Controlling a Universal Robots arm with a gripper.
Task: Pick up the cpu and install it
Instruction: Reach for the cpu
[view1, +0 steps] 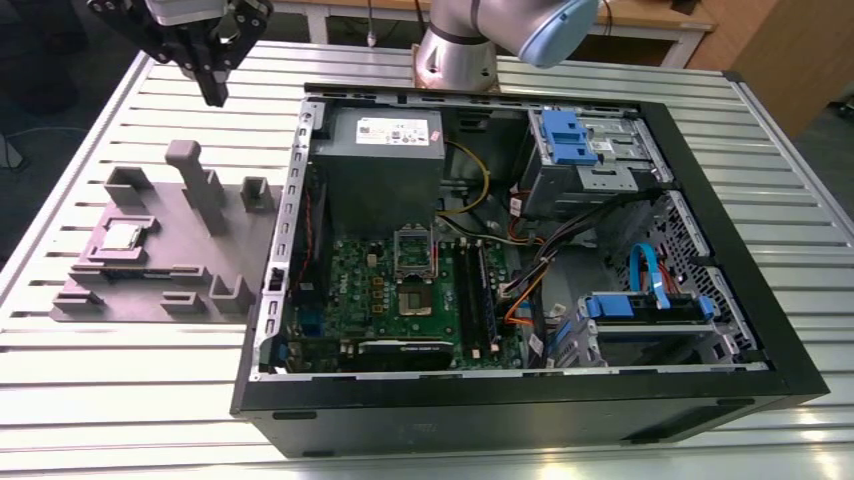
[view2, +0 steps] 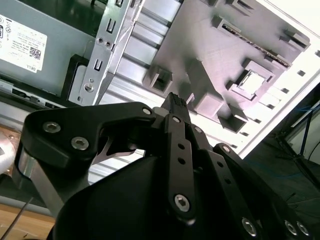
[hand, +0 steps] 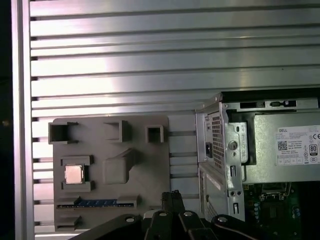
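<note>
- Well below the gripper (view1: 214, 97) and off to one side of its fingertips, the cpu (view1: 123, 235) lies flat, silvery top up, in a shallow pocket of the grey fixture (view1: 171, 250). The two are well apart and nothing touches the chip.
- In both wrist views the fingers (hand: 169, 202) are pressed together with nothing between them. Set like that they could not straddle the chip. A descent onto it this way would, I judge, press on the metal lid or skid the chip out of its pocket.
- Between the gripper and the cpu stands the fixture's tall post (view1: 200, 190), and low blocks frame the pocket close to the chip's edges. A slanted or off-line approach risks a finger clipping the post or a block. That could shift the whole fixture on the slatted table (view1: 80, 400).
- The chip looks thin, and the pocket walls leave little edge to bite on. A shallow or off-centre grip might let it tilt, slip or drop.
- Farther from the gripper than the cpu, beyond the metal wall of the computer case (view1: 296, 170), sits the motherboard socket (view1: 414, 300). Cables and memory sticks lie just beside it.
- A low carry could knock the chip on the case wall. Setting it down tilted or turned could damage the socket contacts. I cannot tell from here whether the chip's orientation matches the socket.
</note>
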